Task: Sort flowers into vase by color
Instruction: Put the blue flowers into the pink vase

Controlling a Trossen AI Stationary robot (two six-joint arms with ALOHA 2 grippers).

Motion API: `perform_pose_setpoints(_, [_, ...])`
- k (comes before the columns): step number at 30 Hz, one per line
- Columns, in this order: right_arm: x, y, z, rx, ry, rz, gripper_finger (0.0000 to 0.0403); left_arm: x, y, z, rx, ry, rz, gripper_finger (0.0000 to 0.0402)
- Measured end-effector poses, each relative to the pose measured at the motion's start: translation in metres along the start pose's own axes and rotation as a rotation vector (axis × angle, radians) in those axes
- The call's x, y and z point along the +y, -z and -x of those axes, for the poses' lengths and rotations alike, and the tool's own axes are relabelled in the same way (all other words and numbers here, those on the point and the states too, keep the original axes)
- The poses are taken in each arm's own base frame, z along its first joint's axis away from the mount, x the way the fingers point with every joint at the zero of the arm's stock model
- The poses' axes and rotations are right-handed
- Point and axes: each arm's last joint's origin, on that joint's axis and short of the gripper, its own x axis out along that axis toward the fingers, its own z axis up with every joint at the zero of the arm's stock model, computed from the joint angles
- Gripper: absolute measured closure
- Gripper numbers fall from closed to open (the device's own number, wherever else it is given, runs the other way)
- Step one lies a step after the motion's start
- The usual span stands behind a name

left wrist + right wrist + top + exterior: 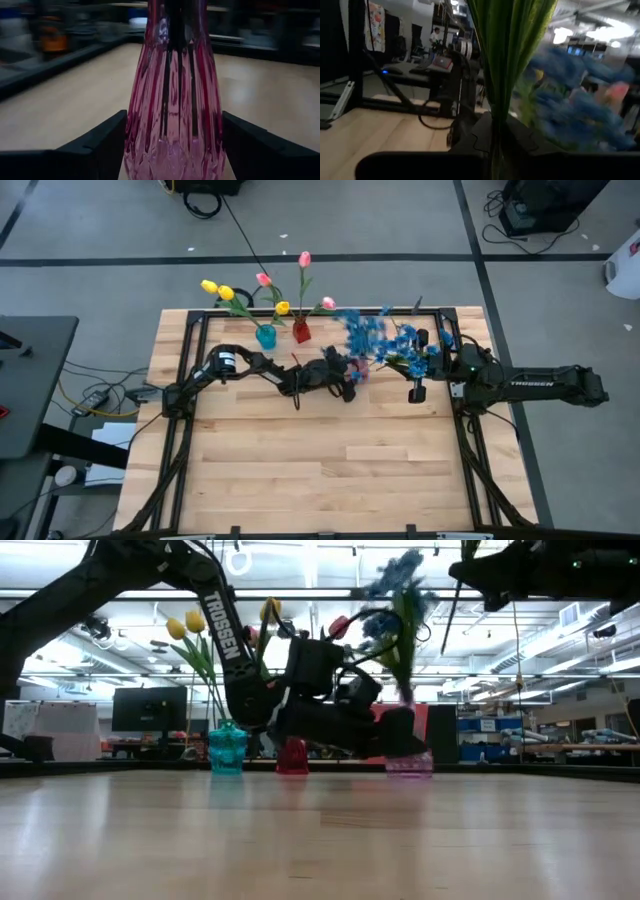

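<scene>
Starting at the upper left of the high view, I see a teal vase (266, 336) near the far edge of the counter (300, 470). It has yellow tulips (217, 289) in it. Just to its right is a red vase (301, 331) with pink tulips (304, 259). The stems are thin and long, so they look light and bendy to me. I would hold them by the stem, never by the buds.

In the middle of that view is my left claw (352, 380), low on the counter. In the left wrist view a pink glass vase (175, 100) stands between its two fingers (100, 140). The fingers are against the vase on each side, so they are holding it. I think the glass is hard, smooth and slippery, and it could tip or break. I would hold it low, near the fat bottom, and squeeze gently.

Further right in the high view are the blue flowers (385, 340), a big fluffy bunch in the pink vase. My right claw (417, 365) is closed on other green stems (512, 65), and the right wrist view shows the stems coming up from its shut fingers. The bunch looks top-heavy and floppy to me. Holding it lower on the stems would stop it from swinging.

In the low view the blue bunch stands in the pink vase in the middle of the frame.
</scene>
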Motion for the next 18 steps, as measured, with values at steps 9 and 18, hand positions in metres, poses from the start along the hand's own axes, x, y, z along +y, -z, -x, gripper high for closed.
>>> perform_pose_setpoints(9, [0.009,0.008,-0.003,0.059,-0.168,-0.086,0.0367,-0.025,-0.002,0.032,0.061,0.214,-0.070,0.0105])
perform_pose_setpoints(18, [0.035,0.015,-0.031,-0.003,-0.219,-0.051,0.0367,-0.020,-0.006,0.057,0.100,0.263,-0.029,0.0108])
